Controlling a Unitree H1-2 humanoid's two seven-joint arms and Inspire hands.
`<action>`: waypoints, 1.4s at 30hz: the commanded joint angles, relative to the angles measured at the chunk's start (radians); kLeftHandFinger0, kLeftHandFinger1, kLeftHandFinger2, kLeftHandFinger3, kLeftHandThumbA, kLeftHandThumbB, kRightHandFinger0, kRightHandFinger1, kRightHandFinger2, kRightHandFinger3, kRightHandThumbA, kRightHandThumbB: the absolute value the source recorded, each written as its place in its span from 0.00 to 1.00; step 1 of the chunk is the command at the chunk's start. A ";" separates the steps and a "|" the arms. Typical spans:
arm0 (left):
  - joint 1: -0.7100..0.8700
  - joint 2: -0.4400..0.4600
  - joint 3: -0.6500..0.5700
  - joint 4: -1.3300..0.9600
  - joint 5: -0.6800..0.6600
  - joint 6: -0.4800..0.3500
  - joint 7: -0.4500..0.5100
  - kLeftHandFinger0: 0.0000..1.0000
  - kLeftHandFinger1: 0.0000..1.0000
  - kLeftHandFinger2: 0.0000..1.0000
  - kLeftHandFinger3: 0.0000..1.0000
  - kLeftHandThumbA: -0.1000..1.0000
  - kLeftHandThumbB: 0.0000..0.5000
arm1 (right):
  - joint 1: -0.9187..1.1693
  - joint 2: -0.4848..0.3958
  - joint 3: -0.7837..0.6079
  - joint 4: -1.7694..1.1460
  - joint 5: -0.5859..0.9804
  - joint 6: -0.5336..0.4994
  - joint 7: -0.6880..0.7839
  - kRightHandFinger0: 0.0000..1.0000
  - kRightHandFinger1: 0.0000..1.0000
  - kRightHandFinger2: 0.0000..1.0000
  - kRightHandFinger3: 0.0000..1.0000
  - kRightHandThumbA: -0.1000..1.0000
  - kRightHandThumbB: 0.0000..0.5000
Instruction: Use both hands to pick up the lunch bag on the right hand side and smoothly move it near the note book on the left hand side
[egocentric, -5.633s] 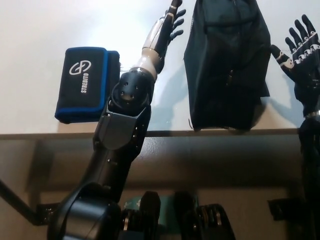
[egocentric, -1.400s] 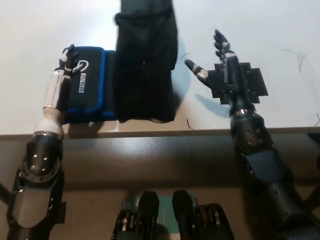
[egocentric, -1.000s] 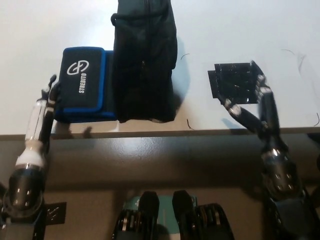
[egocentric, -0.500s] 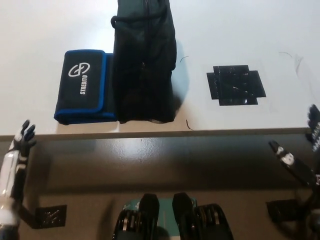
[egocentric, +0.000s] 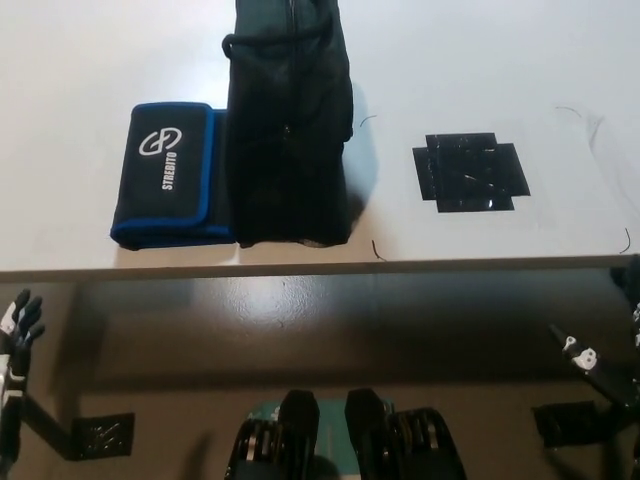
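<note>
White and evenly lit, the surface (egocentric: 120, 60) fills the upper half of the head view and ends in a straight front edge, with a darker floor below it. The lunch bag (egocentric: 288, 125), black and soft-sided, lies lengthwise on the surface, its far end cut off by the top of the picture. Its left side touches the notebook (egocentric: 170, 188), a black cover with a blue border and white lettering (the word printed on it reads STREBITO). Both lie well beyond the left hand (egocentric: 16, 335) and off toward its right, up on the surface, while the hand itself hangs below the front edge at the picture's lower left. That hand holds nothing, and its fingers (egocentric: 24, 306) are spread apart and point upward.

On the other side, the right hand (egocentric: 600, 370) sits low at the picture's right edge, also beneath the front edge. Only part of it shows, so I cannot tell whether it is spread or closed. Up on the surface, beyond this hand and toward its left, lies a black tape patch (egocentric: 470, 172), well apart from the lunch bag. A few thin dark threads (egocentric: 375, 250) lie scattered on the surface near the front edge.
</note>
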 joint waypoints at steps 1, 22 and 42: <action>-0.064 0.030 0.016 0.126 -0.061 -0.097 -0.045 1.00 1.00 1.00 1.00 1.00 0.57 | -0.083 -0.011 -0.022 0.081 0.065 -0.080 0.055 1.00 1.00 1.00 1.00 1.00 0.37; -0.157 0.014 0.039 0.245 -0.120 -0.097 -0.113 1.00 1.00 1.00 1.00 1.00 0.55 | -0.146 -0.013 -0.043 0.163 0.102 -0.080 0.142 1.00 1.00 1.00 1.00 1.00 0.38; -0.035 -0.010 0.094 0.120 -0.115 -0.097 -0.147 1.00 1.00 1.00 1.00 1.00 0.54 | 0.039 0.007 -0.060 -0.061 0.120 -0.080 0.179 1.00 1.00 1.00 1.00 1.00 0.40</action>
